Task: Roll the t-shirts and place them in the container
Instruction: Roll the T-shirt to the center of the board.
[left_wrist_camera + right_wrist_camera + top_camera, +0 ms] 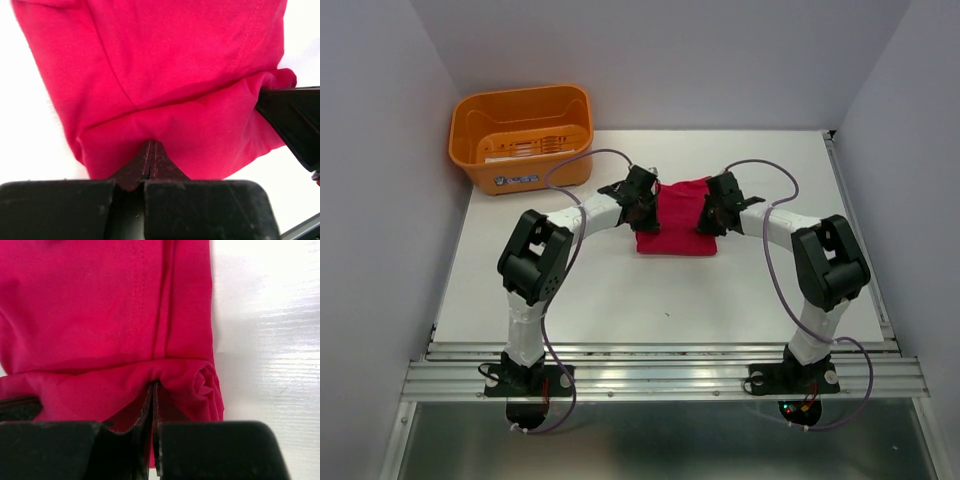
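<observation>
t-shirt (678,225) runs near-far (rolled edge lies l-r), left gripper (151,146) & right gripper (154,386) pinching roll.

T-shirt (677,215) plain crimson-pink; basket (485,165) orange; table (620,290) white.

This is looking like a robotics lab test cell: two cabled arms (535,262) are sitting bolted to an aluminium rail (660,376) at the near edge of a white worktop (620,300), with plain grey partition walls (380,150) boxing it in on three sides.
</observation>
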Motion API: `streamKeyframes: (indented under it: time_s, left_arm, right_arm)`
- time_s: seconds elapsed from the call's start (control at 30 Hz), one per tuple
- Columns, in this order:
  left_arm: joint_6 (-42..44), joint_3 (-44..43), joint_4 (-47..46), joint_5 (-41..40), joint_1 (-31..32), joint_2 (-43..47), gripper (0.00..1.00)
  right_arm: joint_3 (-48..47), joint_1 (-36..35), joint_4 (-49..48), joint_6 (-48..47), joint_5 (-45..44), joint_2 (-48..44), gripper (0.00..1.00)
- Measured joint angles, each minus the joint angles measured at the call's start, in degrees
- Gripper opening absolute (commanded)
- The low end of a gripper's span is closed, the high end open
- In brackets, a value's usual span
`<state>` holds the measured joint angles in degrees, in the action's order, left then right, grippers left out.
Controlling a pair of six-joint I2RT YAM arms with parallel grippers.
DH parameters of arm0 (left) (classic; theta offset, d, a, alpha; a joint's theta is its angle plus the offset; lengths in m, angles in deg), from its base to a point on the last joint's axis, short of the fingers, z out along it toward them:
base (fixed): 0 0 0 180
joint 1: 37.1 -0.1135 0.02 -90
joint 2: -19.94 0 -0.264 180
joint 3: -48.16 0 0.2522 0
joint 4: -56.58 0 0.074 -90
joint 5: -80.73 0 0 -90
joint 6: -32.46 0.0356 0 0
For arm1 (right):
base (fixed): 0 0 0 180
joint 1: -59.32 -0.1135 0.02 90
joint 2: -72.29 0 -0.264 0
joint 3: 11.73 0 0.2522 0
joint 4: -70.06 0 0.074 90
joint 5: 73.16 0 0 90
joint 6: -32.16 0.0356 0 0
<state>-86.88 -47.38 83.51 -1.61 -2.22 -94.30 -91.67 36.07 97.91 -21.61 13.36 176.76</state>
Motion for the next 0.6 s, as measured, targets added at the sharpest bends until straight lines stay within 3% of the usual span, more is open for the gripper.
streamKeyframes:
  time_s: [0.23, 0.47, 0.6]
  left_arm:
    - [1.01, 0.0, 0.57, -0.09, -0.39, 0.11, 0.0]
    - [1.05, 0.0, 1.68, 1.49, 1.03, 4.39, 0.0]
    - [1.05, -0.79, 1.68, 1.53, 1.81, 5.46, 0.0]
  right_arm:
    - [0.0, 0.0, 0.44, -0.09, 0.11, 0.07, 0.06]
    - [-0.02, -0.46, 1.2, 0.02, 0.98, -8.02, 0.09]
    - [-1.11, -2.91, 0.87, 0.22, 1.03, -8.22, 0.1]
